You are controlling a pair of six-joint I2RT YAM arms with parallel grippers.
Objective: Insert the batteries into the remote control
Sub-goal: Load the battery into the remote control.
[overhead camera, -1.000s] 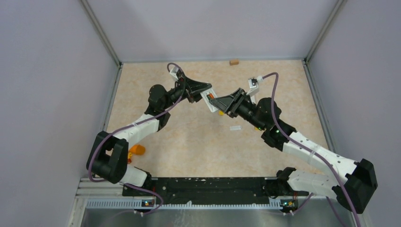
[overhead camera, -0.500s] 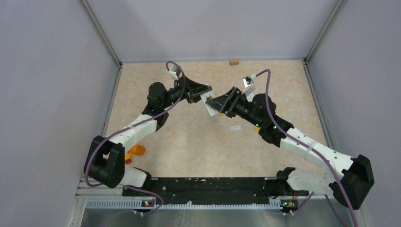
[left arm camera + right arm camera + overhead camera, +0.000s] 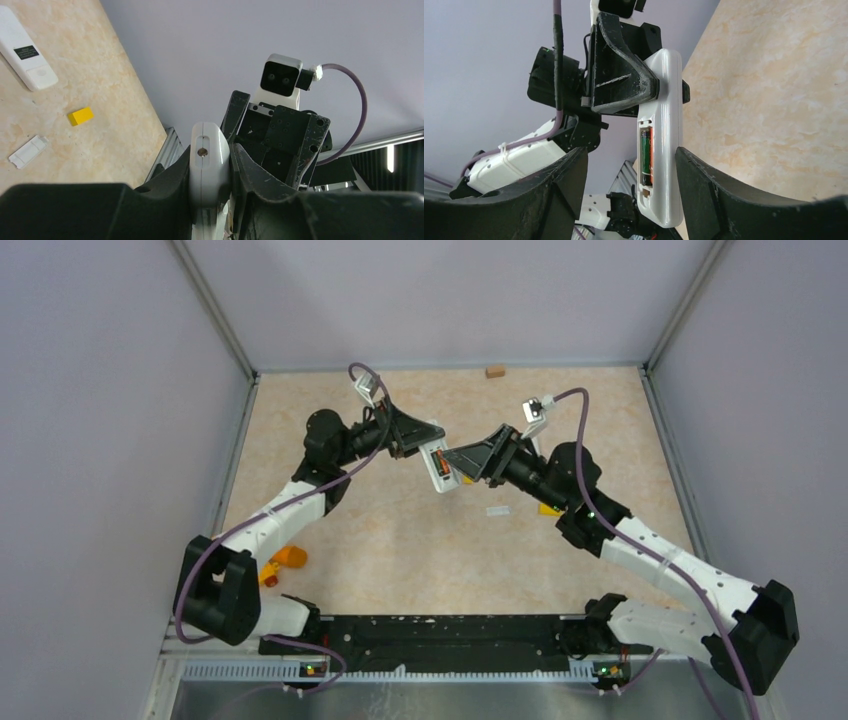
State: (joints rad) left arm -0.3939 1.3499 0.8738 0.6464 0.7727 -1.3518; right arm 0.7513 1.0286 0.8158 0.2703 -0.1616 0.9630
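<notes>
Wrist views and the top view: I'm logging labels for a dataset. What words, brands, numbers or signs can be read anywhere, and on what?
No text can be read in any view.
Spare remote, dark patch: pale marks, too small to read.
Battery in the held remote: green and orange wrap, any print too blurred to read.
</notes>
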